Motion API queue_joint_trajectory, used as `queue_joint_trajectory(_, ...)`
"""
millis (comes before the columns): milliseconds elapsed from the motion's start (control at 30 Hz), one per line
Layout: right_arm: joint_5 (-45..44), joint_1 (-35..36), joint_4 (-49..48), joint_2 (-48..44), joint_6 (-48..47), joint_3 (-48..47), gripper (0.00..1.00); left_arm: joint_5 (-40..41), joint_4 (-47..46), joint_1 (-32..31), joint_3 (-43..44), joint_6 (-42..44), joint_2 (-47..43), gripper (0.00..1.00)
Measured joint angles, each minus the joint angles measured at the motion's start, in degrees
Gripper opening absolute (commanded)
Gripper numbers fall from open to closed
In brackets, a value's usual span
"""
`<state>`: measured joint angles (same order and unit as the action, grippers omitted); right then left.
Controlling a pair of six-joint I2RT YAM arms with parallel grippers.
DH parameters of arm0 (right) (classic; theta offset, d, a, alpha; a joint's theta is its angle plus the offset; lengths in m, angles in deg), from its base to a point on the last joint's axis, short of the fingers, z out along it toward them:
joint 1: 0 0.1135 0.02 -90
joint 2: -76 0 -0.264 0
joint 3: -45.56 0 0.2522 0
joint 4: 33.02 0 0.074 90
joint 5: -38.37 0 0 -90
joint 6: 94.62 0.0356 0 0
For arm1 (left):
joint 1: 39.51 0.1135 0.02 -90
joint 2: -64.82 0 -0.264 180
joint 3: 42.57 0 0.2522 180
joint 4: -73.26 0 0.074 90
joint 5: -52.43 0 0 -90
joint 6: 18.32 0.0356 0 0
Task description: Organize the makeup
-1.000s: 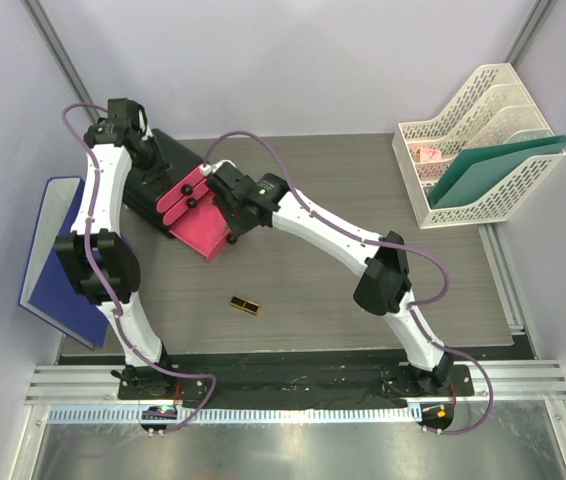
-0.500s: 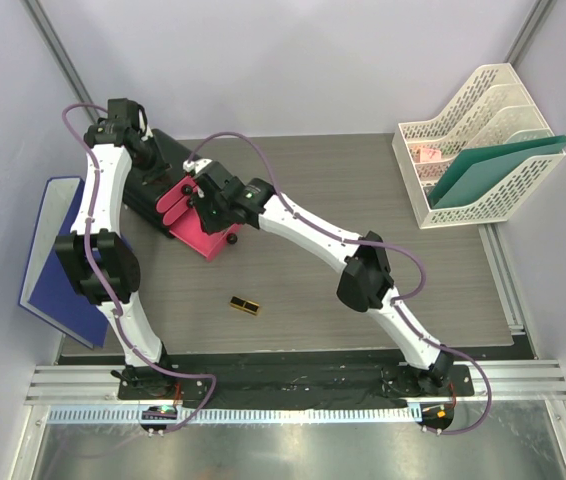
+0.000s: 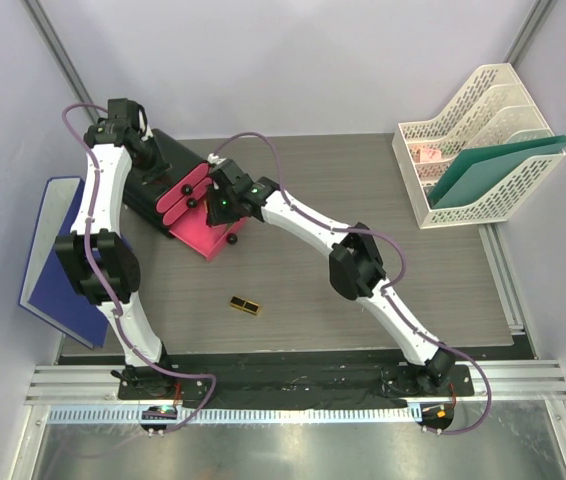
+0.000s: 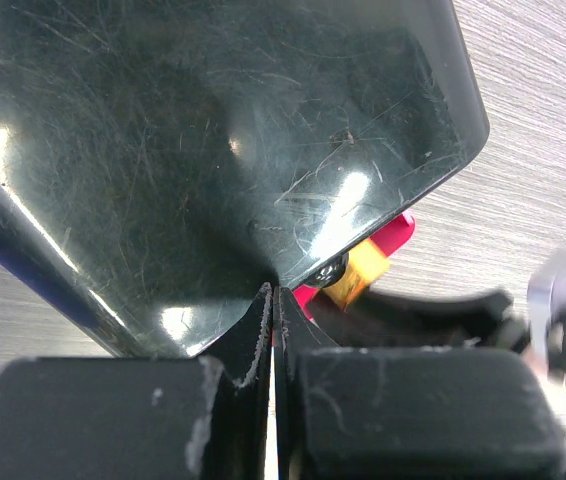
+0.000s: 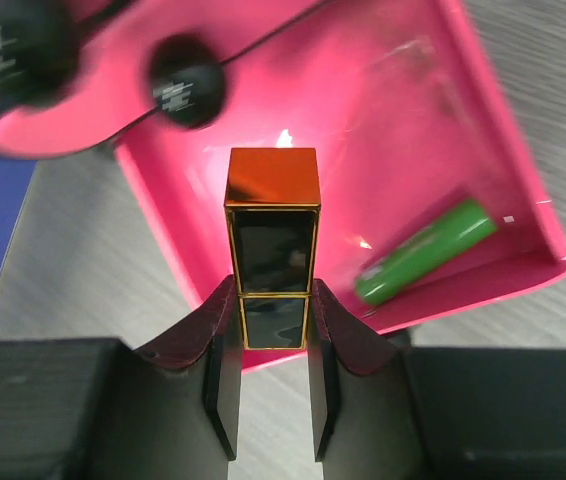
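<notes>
A: Placing step: right gripper (image 5: pixel 271 300) clamps lipstick (image 5: pixel 273 250) above open pink drawer (image 5: pixel 483 150); green tube (image 5: pixel 425 250) lies inside.
B: Noted; left gripper (image 4: pixel 271 310) closed, at black box (image 4: pixel 213 150). Next likely: lower, release into drawer.

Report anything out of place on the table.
One black-and-gold lipstick lies alone on the table, well apart from the pulled-out pink drawer where the green tube sits. Nothing looks spilled or damaged.
</notes>
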<state>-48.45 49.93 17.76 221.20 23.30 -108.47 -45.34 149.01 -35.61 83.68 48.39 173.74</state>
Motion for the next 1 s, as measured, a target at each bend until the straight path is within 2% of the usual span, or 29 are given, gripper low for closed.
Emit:
queue_joint_trajectory(67, 0.26, -0.70, -0.24, 0.70, 1.20, 0.00, 0.19, 0.00, 0.00, 0.00, 0.00, 0.00, 0.00, 0.00)
queue_joint_trajectory(100, 0.39, -1.16, -0.44, 0.85, 1.86, 0.00, 0.31, 0.00, 0.00, 0.00, 0.00, 0.00, 0.00, 0.00)
queue_joint_trajectory(200, 0.59, -2.21, -1.46, 0.98, 3.21, 0.00, 0.54, -0.02, 0.00, 0.00, 0.00, 0.00, 0.00, 0.00)
queue_joint_trajectory(400, 1.77, -3.08, -3.23, 0.98, 4.52, 0.37, 0.79, -0.04, 0.02, 0.00, 0.00, 0.00, 0.00, 0.00)
queue_joint_trajectory(733, 4.48, -2.86, -4.04, -1.70, 1.62, 8.22, 0.82, -0.42, 0.26, 0.00, 0.11, 0.00, 0.00, 0.00)
queue_joint_trajectory(1000, 3.32, -1.18, 3.58, -18.05, -9.64, 21.14, 0.86, -1.27, 2.58, -0.09, 0.55, 0.00, 0.44, 0.00)
